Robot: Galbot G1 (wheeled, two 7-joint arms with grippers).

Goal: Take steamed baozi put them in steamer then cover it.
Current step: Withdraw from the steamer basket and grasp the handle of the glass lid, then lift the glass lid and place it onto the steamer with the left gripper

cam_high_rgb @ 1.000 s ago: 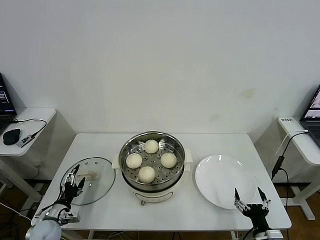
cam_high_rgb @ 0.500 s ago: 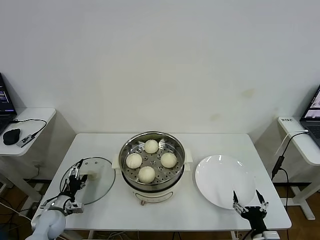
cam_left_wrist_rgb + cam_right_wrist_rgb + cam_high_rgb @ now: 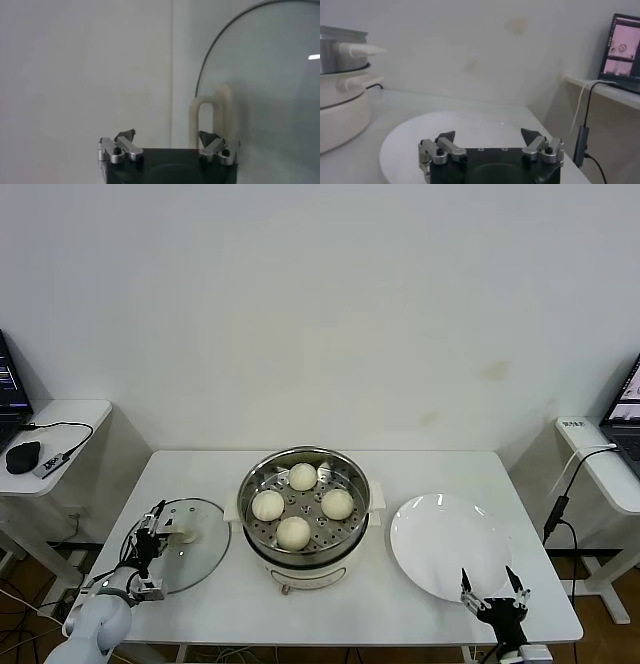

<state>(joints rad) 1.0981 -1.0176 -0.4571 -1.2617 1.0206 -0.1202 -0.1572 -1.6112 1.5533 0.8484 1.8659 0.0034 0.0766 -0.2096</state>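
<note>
The left wrist view cuts off most of the cover (image 3: 260, 75): only a curved stretch of its metal rim and one end of the cream-white bar handle (image 3: 212, 112) show, and the gripper's body below the fingertips is cropped at the frame's edge. In the head view the left gripper (image 3: 152, 531) is small against the glass, so whether its fingers touch the handle is hard to make out. The right arm is cut off at the bottom of the head view.

Compared with a second ago, the left gripper has moved forward over the cover's near-left edge toward the handle, and its jaws have begun to narrow; they stand partly open, with nothing clearly gripped. The right gripper (image 3: 486, 596) has sunk slightly lower at the table's near edge and keeps its jaws wide apart, holding nothing. The baozi, steamer and plate have not shifted.

The cover is a round clear glass lid lying flat on the table (image 3: 430, 469), directly under and ahead of the left gripper. The steamer (image 3: 304, 506), shiny steel on a cream-white base, stands well off to that gripper's right, uncovered. Four steamed baozi (image 3: 293, 532) sit on its perforated tray, smooth and cream-white, spaced apart in a ring. A white plate (image 3: 445, 546) lies just ahead of the right gripper.
</note>
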